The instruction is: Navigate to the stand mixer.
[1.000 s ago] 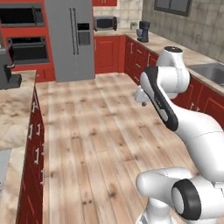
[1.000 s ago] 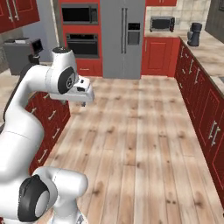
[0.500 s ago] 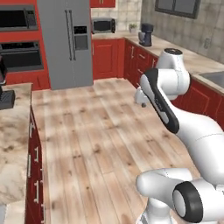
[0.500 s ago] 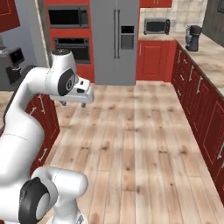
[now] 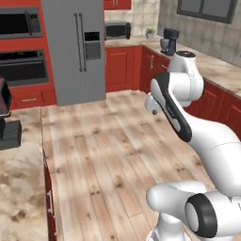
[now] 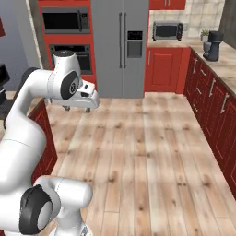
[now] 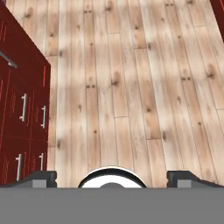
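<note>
Facing down a wood-plank kitchen floor (image 6: 147,152), I hold my arm folded high with my gripper (image 7: 112,176) hanging above the boards, its two dark fingertips (image 7: 41,177) spread wide apart and pinching nothing. In the right base view my gripper (image 6: 76,108) hangs beside the red cabinets (image 6: 44,138) on the left. The stand mixer (image 5: 170,41), dark and bulky, stands far off on the beige counter (image 5: 212,66) along the right wall, near its far corner; the right base view shows the same mixer (image 6: 212,46) on that counter (image 6: 226,64), above red drawer fronts (image 6: 207,97) with pale handles. Beyond it, on the far wall's counter, sit a black microwave (image 6: 167,31) and a small potted plant (image 6: 205,34), its pot holding a tuft of green. A tall grey refrigerator (image 6: 122,46) rises at the far end of the floor, with built-in ovens (image 6: 67,37) in red housing to its left. At the near left, a marbled counter (image 5: 21,188) carries a dark boxy appliance (image 5: 7,122) at the picture's edge. The hand view looks along the boards, red drawers (image 7: 22,118) at its left.
</note>
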Robot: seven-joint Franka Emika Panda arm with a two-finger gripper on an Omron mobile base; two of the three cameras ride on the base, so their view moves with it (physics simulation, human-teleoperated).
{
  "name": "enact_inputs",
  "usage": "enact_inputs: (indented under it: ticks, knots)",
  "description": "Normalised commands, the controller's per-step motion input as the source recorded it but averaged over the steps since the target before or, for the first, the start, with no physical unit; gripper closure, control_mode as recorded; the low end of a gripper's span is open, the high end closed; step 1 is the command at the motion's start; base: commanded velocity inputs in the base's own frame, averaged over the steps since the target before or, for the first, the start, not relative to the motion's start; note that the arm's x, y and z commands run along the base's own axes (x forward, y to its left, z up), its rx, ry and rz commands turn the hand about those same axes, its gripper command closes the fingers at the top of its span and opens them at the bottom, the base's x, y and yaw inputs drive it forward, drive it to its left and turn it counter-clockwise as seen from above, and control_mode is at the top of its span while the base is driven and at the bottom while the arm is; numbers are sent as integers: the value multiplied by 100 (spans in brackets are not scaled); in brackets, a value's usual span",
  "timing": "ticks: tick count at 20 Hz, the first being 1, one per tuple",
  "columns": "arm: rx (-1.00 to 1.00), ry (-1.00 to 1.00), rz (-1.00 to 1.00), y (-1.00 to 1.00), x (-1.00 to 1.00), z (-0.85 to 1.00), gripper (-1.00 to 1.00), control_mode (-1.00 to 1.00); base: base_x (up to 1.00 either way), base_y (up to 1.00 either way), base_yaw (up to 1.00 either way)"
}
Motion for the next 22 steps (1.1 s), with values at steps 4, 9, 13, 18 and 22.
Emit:
enact_inputs:
  ticks: [4, 9, 13, 18, 22]
  knots:
    - [0, 0, 0, 0, 0, 0, -100, 100, 100, -37, 10]
    - [0, 0, 0, 0, 0, 0, -100, 100, 100, -44, 14]
    - [0, 0, 0, 0, 0, 0, -100, 100, 100, -44, 14]
    - [0, 0, 0, 0, 0, 0, -100, 100, 100, -24, 11]
    - [0, 0, 0, 0, 0, 0, -100, 100, 100, -13, 7]
